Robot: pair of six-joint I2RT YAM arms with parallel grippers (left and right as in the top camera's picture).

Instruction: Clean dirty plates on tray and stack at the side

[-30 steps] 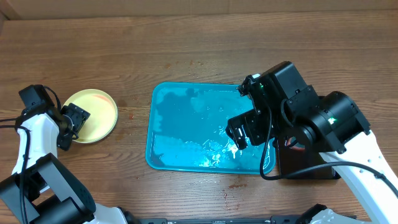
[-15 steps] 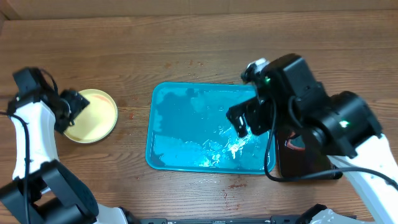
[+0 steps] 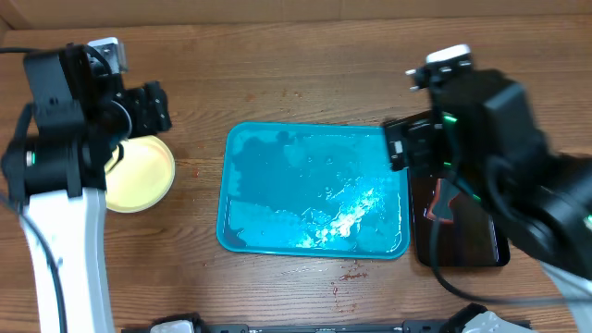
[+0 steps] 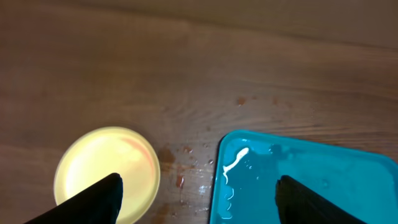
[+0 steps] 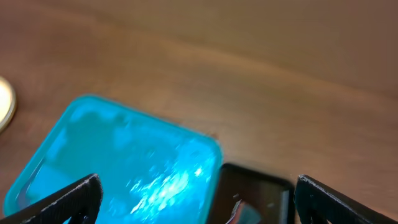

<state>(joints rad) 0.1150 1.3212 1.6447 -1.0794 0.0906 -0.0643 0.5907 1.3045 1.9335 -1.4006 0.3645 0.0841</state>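
No text legible, seemingly; right wrist view blurred.

One plate (image 3: pixel 143 176), two trays (image 3: pixel 277 185) (image 3: pixel 472 245)

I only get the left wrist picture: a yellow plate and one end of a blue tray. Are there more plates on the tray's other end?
Observer: No. From overhead, the tray holds no plates, only wet streaks.
Operator: Is there anything beyond it?
Observer: Yes. A smaller black tray lies next to its far end, with something red on it.
Operator: Where's the other arm?
Observer: The right gripper hovers above where the two trays meet, jaws wide open and holding nothing.
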